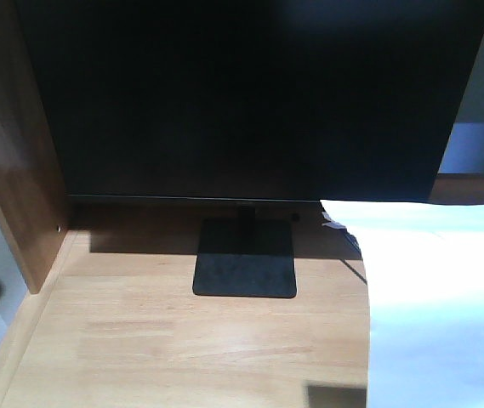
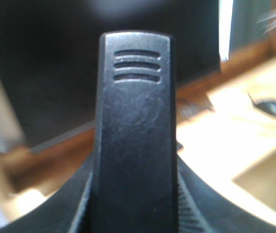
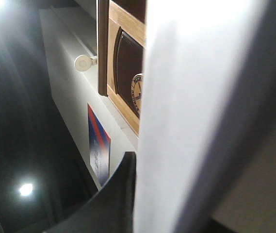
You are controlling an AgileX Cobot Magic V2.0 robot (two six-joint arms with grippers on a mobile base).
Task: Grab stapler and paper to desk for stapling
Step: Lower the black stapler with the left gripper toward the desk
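Left wrist view showed the left gripper (image 2: 135,204) clamped on the stapler (image 2: 135,126), end up; the paper (image 1: 437,323), pinched by the right gripper (image 3: 137,204), lay to its right across the desk (image 1: 182,340).

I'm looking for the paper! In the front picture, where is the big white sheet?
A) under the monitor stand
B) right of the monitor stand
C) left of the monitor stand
B: the paper fills the right side, with the monitor stand to its left.

Black stapler (image 2: 135,145) with a grooved end points up; white paper (image 1: 433,306) hides the light wood desk's (image 1: 182,340) right side.
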